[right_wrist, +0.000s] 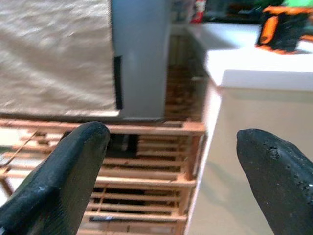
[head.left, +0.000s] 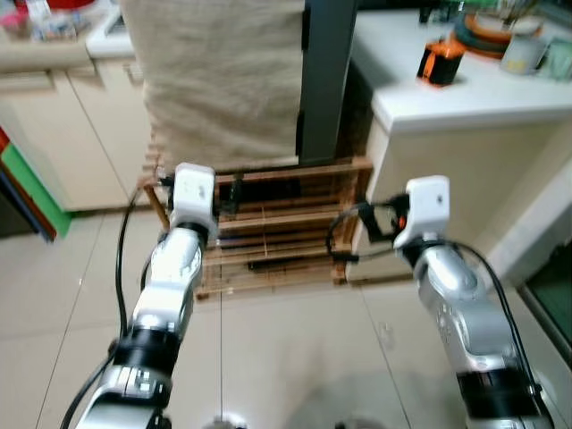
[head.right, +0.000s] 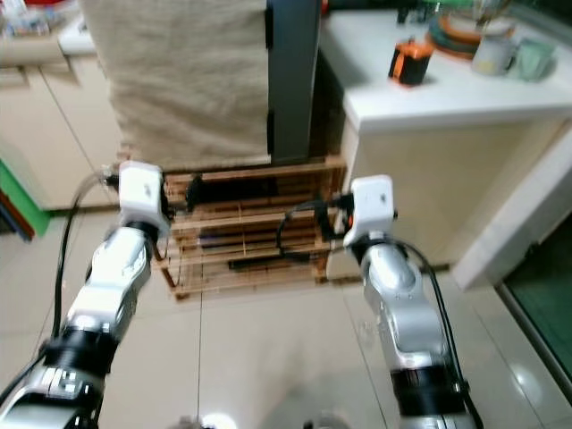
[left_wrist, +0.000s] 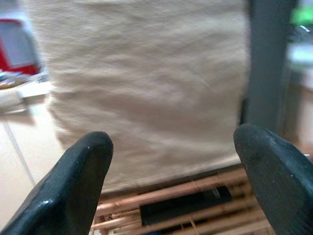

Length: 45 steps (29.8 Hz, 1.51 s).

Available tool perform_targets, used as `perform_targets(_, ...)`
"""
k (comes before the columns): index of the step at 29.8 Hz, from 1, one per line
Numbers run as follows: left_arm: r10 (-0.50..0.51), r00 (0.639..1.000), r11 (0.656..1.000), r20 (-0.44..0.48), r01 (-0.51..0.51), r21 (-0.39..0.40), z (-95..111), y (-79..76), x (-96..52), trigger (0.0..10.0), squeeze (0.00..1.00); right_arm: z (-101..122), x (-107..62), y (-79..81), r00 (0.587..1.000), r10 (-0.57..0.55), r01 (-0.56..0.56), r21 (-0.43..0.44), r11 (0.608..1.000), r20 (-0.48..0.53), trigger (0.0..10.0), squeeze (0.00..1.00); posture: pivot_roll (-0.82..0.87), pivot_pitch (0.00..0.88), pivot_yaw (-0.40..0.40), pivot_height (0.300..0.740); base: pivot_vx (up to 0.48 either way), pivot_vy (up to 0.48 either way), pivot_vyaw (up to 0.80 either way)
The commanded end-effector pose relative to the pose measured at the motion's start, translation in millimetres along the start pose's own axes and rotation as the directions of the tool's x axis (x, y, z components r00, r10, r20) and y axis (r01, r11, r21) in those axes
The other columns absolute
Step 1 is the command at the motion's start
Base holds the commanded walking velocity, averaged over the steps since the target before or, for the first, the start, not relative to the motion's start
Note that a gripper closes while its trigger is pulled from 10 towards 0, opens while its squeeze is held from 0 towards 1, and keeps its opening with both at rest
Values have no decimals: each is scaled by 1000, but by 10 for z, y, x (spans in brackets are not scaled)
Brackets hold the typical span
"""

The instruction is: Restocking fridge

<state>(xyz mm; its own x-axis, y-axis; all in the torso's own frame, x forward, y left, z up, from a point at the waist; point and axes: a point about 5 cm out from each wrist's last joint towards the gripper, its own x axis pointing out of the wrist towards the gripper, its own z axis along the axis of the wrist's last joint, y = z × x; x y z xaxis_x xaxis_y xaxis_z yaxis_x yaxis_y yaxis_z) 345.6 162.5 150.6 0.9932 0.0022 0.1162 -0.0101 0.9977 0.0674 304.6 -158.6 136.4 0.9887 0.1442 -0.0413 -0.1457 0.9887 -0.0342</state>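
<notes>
Wooden slats make up the low brown rack standing on the pale tiled floor ahead of the robot; its shelves hold a few dark flat things that are too blurred to name. Draped over whatever stands on the rack's top is a coarse beige cloth, hanging down to the rack's upper rail and hiding what is under it. Just beside the cloth, toward the white counter, rises a tall grey upright panel whose foot meets the rack's top; whether this is the fridge of the task cannot be told, and no fridge door or food to stock can be made out. On the white counter sits a small black and orange box-shaped object near the counter's front edge, with a stack of coloured plates and a pale mug farther back toward its far corner. Cream cabinet fronts stand beyond the cloth on the other side. The left hand is held up in front of the cloth and the rack's top rail, its two black fingers spread wide with nothing between them. The right hand is raised before the rack's end nearest the counter, its fingers likewise wide apart and empty.
</notes>
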Motion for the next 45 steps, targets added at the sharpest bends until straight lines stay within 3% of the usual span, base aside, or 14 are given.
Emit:
perform_targets(1, 69, 998, 997, -13, -69, -41, 37, 108, 21, 10000, 0, -16, -10, -38, 1000, -27, 27, -3, 1000, 14, 10000, 0, -175, 0, 47, 716, 375, 296, 0)
perform_targets(6, 80, 996, 994, -41, -83, -77, 90, 156, 35, 10000, 0, -78, -11, -61, 999, -53, 53, -6, 999, 13, 10000, 0, -166, 0, 51, 716, 134, 402, 0)
perform_targets(13, 31, 999, 995, -40, -35, -95, 130, 104, 44, 10000, 0, -98, -4, -89, 996, -82, 82, 6, 997, 20, 10000, 0, -170, 0, 64, 716, 0, 480, 0)
perform_targets(21, 21, 998, 995, -58, -27, -91, 165, 130, 75, 10000, 0, -157, -45, -111, 995, -103, 103, 12, 995, 18, 10000, 0, -175, 0, 81, 716, 0, 480, -642)
perform_targets(26, -34, 994, 997, -105, 26, -72, 69, 11, 33, 10000, 0, -143, -125, -71, 993, -107, 107, -5, 994, 48, 10000, 0, -189, 0, 103, 716, 0, 480, -644)
perform_targets(30, -66, 982, 997, -175, 56, -60, -100, -72, -19, 10000, 0, -156, -206, -62, 991, -115, 116, -12, 993, 69, 10000, 0, -203, 0, 116, 716, 0, 480, -623)
perform_targets(32, -113, 979, 993, -169, 114, -7, -91, -146, -14, 10000, 0, -181, -328, -30, 996, -53, 56, -37, 998, 71, 10000, 0, -201, 0, 114, 716, 0, 0, 0)
perform_targets(34, -115, 979, 993, -166, 115, -8, -87, -150, -17, 10000, 0, -187, -409, -19, 997, -19, 22, -39, 999, 74, 10000, 0, -201, 0, 114, 716, 0, 0, 0)
perform_targets(37, -96, 983, 995, -154, 94, -20, -83, -111, -38, 10000, 0, -141, -670, 7, 992, 77, -71, -56, 996, 102, 10000, 0, -213, 7, 114, 716, 0, 0, 0)
perform_targets(40, -73, 986, 997, -151, 68, -36, -95, -64, -52, 10000, 0, -97, -824, -197, 995, 50, -46, -45, 998, 84, 10000, 0, -238, 15, 121, 716, 157, 0, 0)
perform_targets(42, -63, 985, 997, -159, 57, -42, -111, -56, -30, 10000, 0, 23, -779, -438, 989, -82, 80, 23, 997, 125, 10000, 0, -248, 16, 124, 716, 480, 0, 0)
perform_targets(45, -59, 985, 998, -161, 52, -45, -121, -63, -6, 10000, 0, 79, -712, -530, 981, -135, 128, 57, 990, 141, 10000, 0, -257, 14, 123, 716, 480, 0, 0)
